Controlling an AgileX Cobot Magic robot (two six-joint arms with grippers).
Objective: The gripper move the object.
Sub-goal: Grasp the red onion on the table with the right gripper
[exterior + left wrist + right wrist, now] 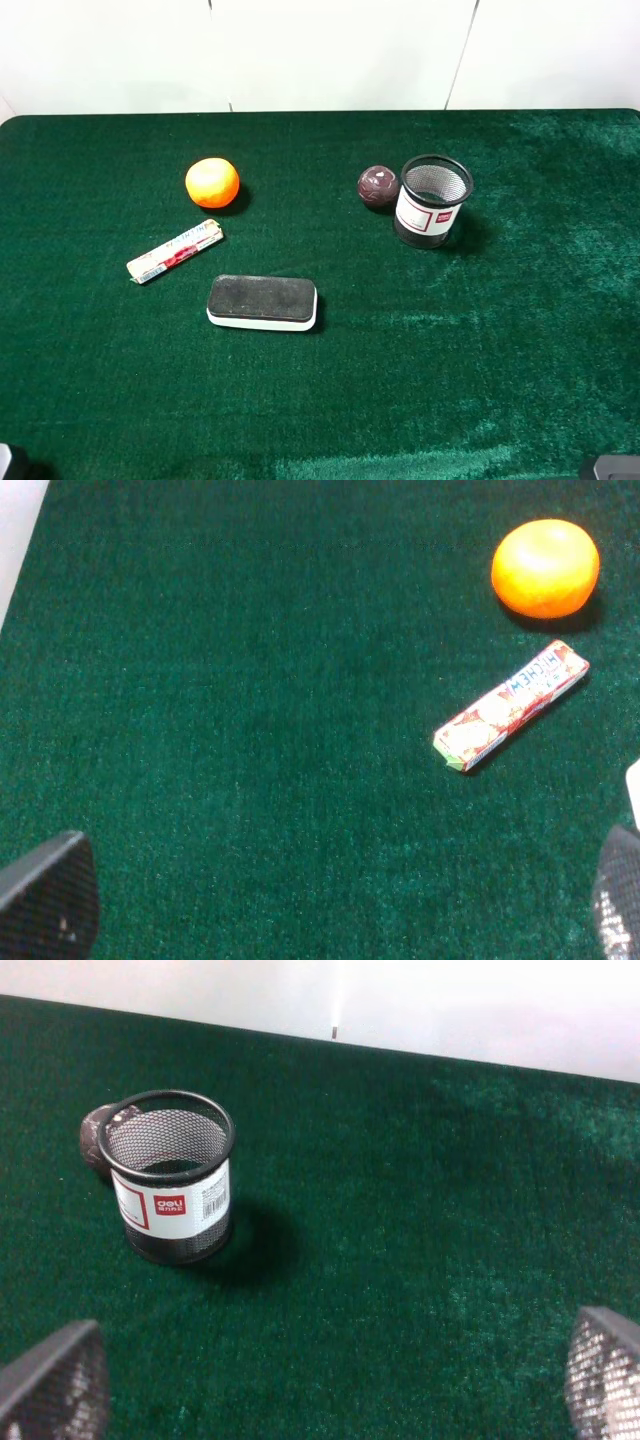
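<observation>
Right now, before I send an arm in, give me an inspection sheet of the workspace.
Surface: green felt table, evenly covered.
Job's things: maroon ball close beside the mesh cup, on its left in the high view; contact unclear.
Clutter: orange ball, candy pack, board eraser, each apart, left of centre.
Grippers: left gripper and right gripper open, fingers wide, holding nothing.
Cables: nothing seen.
Surroundings: white wall behind the table.
</observation>
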